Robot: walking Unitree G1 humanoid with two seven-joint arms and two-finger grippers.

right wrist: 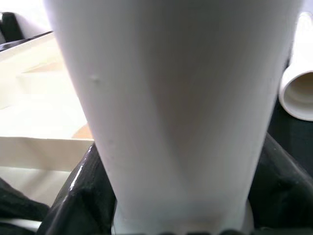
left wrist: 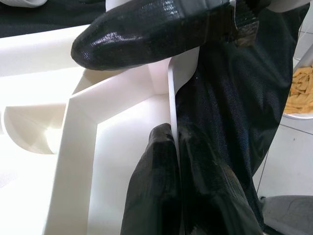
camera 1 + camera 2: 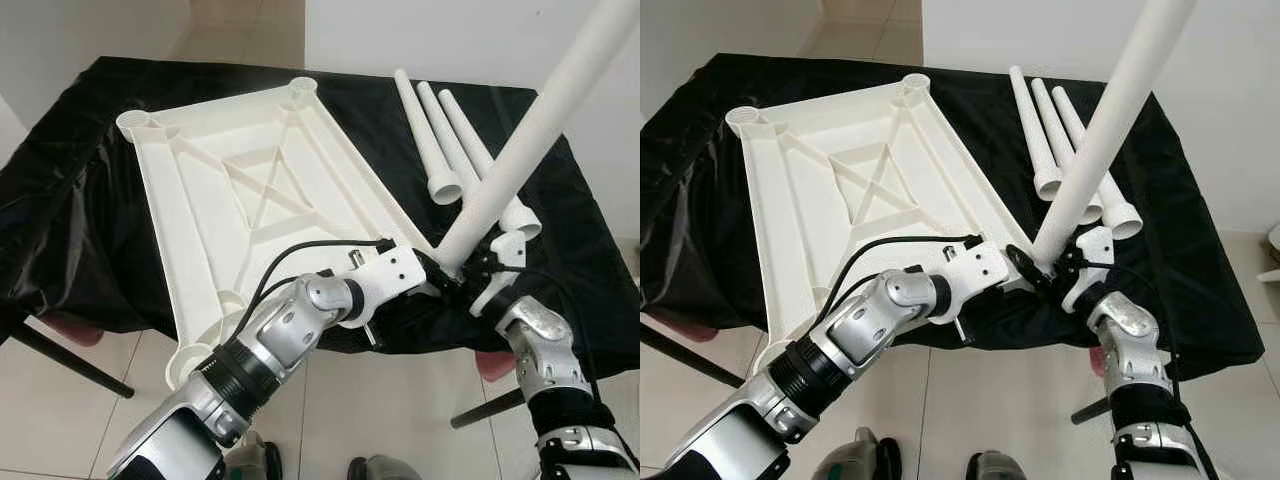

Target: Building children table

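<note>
Nearest, at 6 o'clock, two silver arms reach up from the floor side toward the desk's (image 3: 90, 200) near edge. Left gripper (image 3: 432, 272) sits at the tabletop's (image 3: 240, 190) near right corner; in the left wrist view its fingers (image 2: 161, 186) pinch the thin white rim of that corner, one pad on each side of the wall. Right gripper (image 3: 478, 272), just to 3 o'clock of it, has its fingers closed around the wide lower end of a leg (image 3: 540, 130), which leans up and away toward 1 o'clock.

My reading: the step is seating this leg in the corner socket beside the left gripper. To do it well, the leg wants bringing upright before pushing, since a tilted end would likely jam on the socket lip. The left hold should stay firm so the upturned tabletop does not slide on the black cloth. Then press straight down along the leg's axis, twisting slightly if it binds.

Beyond, the tabletop lies underside up, ribs showing, with empty sockets at the far corners (image 3: 302, 92). At 12 to 1 o'clock three spare legs (image 3: 440, 140) lie side by side on the cloth.
</note>
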